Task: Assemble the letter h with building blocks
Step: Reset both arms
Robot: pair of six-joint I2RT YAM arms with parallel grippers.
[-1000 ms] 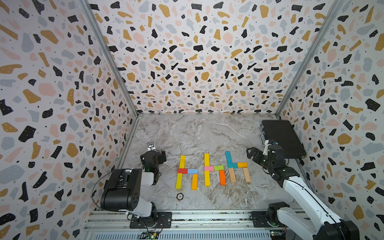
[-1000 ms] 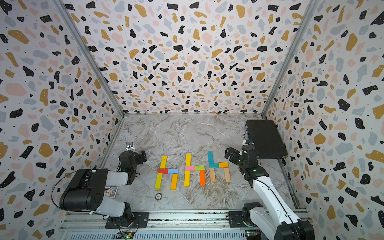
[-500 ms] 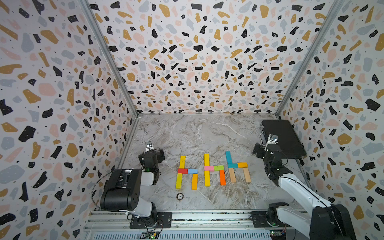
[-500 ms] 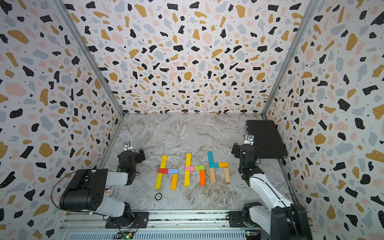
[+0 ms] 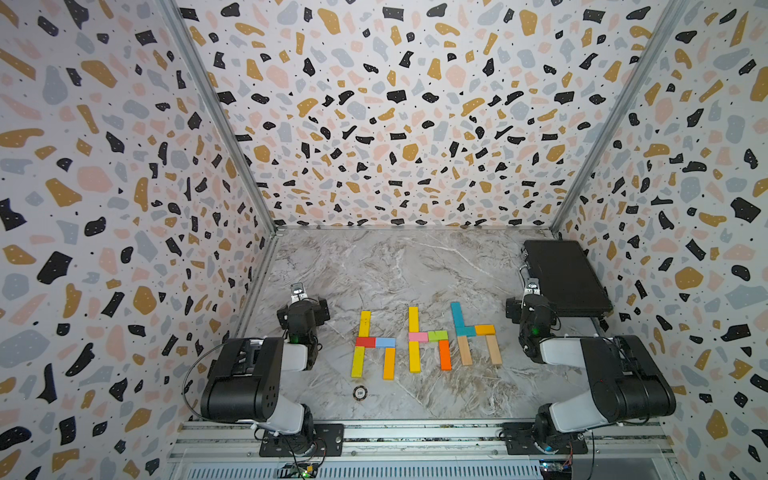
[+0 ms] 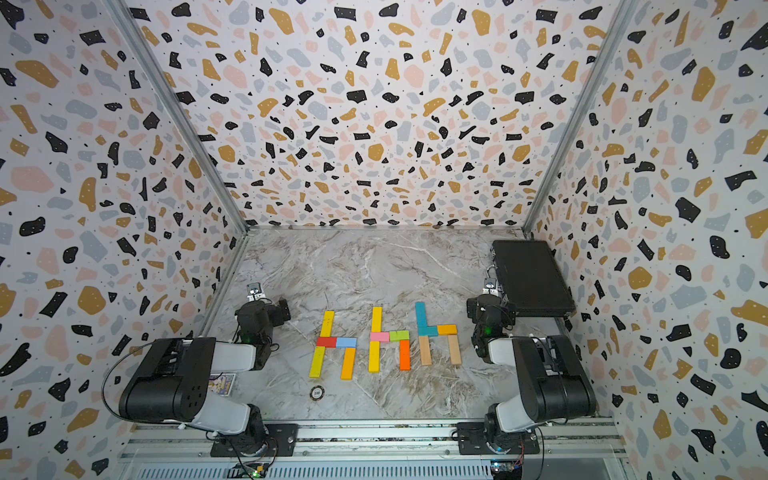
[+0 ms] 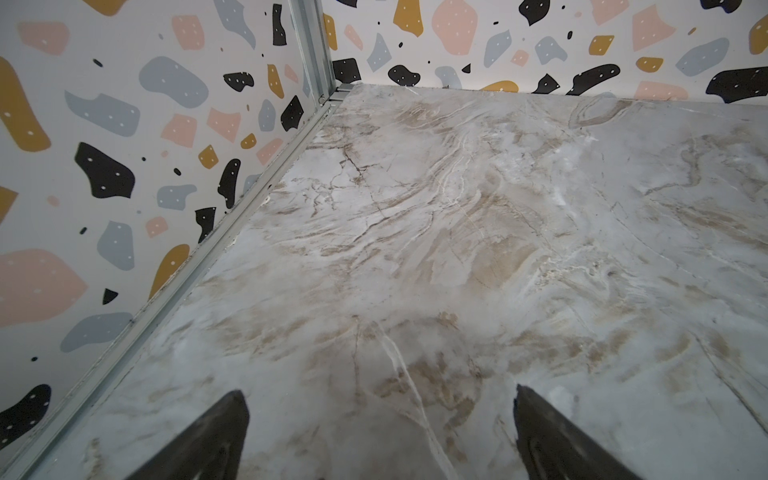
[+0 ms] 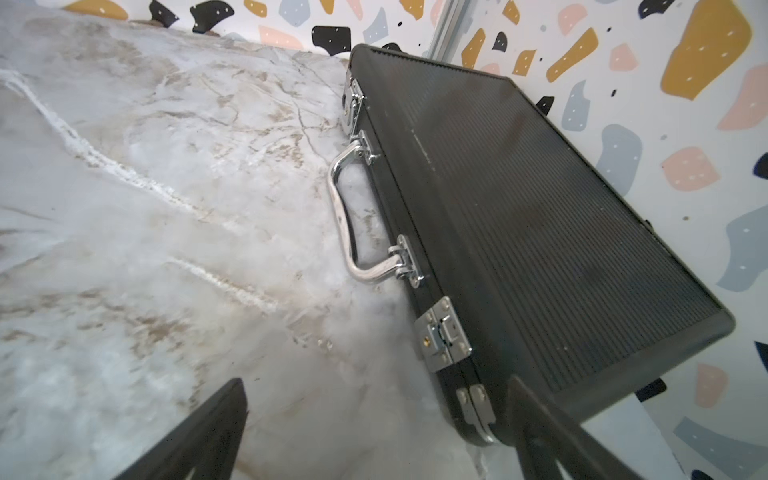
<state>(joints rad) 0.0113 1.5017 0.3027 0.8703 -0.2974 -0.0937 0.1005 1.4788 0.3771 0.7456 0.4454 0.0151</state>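
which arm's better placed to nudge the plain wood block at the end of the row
Right. The plain wood block lies on that arm's side, nearest its open, empty right claw; the left claw is at the far end, near the red block.

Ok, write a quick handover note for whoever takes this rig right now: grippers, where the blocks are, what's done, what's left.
Left gripper: open, empty, over the bare table on its left side.
Right gripper: open, empty, beside the black case.
Blocks: all flat mid-table, in three letters side by side: left h, middle h, right h. No loose ones in view.
Done: all three letters look complete.
Left: probably nothing; the left h's stem leans a little, so maybe straighten it. The round disc in front of it is not part of the job.
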